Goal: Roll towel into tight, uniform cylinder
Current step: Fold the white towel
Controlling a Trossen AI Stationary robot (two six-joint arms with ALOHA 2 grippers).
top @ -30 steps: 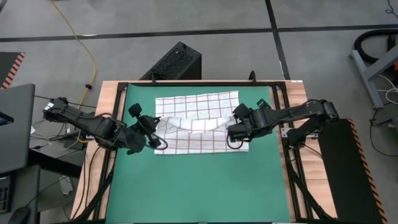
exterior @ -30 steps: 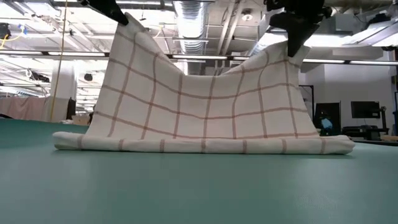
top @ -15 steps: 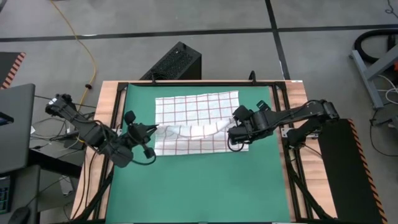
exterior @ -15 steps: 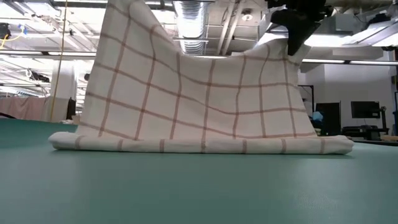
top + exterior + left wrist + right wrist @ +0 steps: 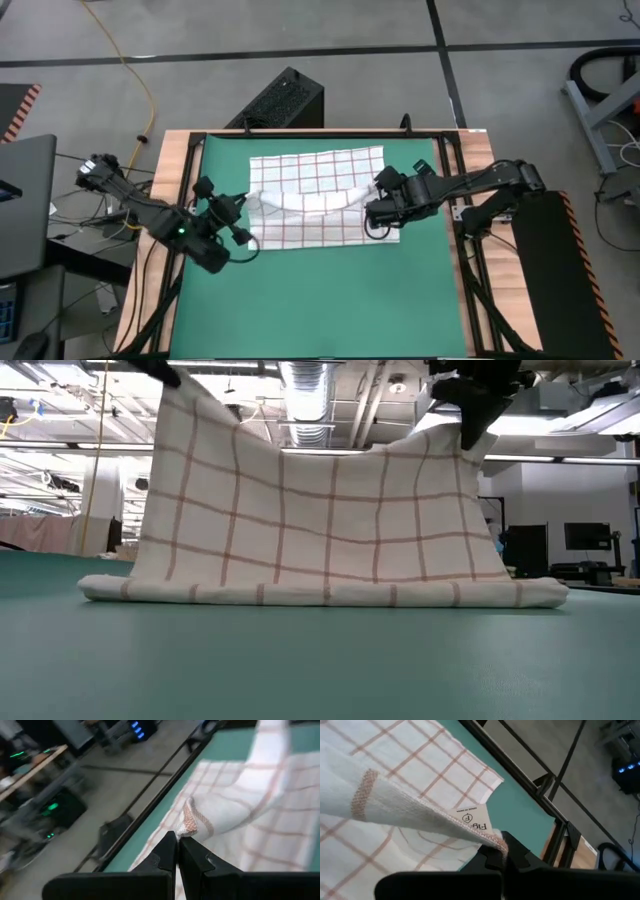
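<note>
Towel (image 5: pixel 315 205): one, on mat (image 5: pixel 320 300); two grippers, left (image 5: pixel 248 200), right (image 5: pixel 372 208), jaws clamped on raised corners.

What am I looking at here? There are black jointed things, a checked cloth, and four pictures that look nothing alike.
It is one moment seen by four cameras. The jointed things are two robot arms at a table covered by a green mat.

The overhead picture shows everything: the left gripper and the right gripper each pinch a corner of the white checked towel, lifting its near edge while the rest lies flat.

The table-level picture shows that same towel hanging up like a curtain, its bottom folded on the mat.

The last two pictures come from cameras on the arms' wrists. Each looks past shut fingers clamped on a towel corner: left, right.
</note>
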